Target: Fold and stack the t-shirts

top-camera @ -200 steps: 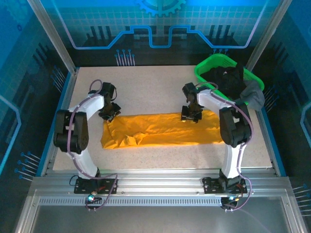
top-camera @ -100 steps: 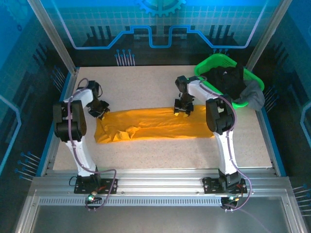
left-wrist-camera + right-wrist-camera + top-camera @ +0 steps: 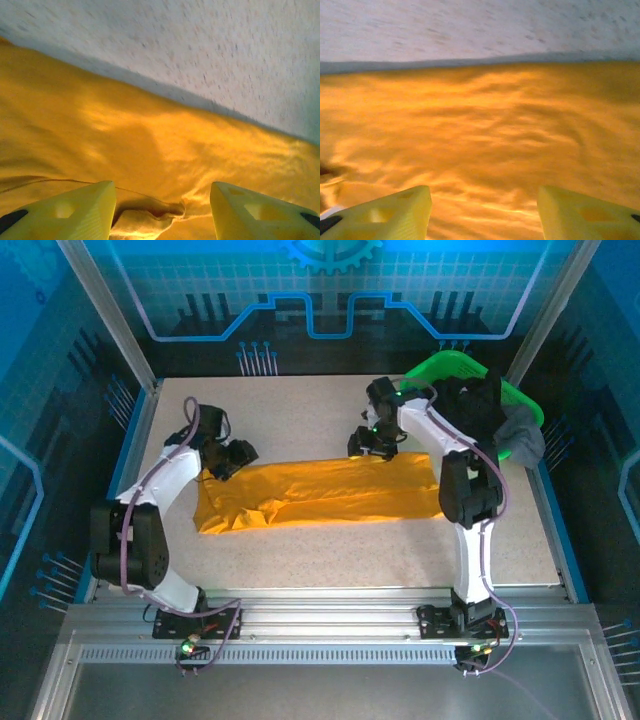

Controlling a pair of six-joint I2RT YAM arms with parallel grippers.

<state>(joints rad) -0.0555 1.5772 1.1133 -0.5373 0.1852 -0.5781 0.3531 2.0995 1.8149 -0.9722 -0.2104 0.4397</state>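
The left hand (image 3: 236, 456) and right hand (image 3: 366, 442) hung spread and empty over the far edge of the t-shirt (image 3: 320, 492), seemingly folded lengthwise; a crosswise fold likely needed grips at one end.

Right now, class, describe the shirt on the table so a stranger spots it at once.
Find the speckled table. Across its middle lies the t-shirt, a long flat band. Only it is orange-yellow; the clothes in the green basket are dark.

Left arm (image 3: 165, 475) and right arm (image 3: 430, 435) outstretched, jaws apart
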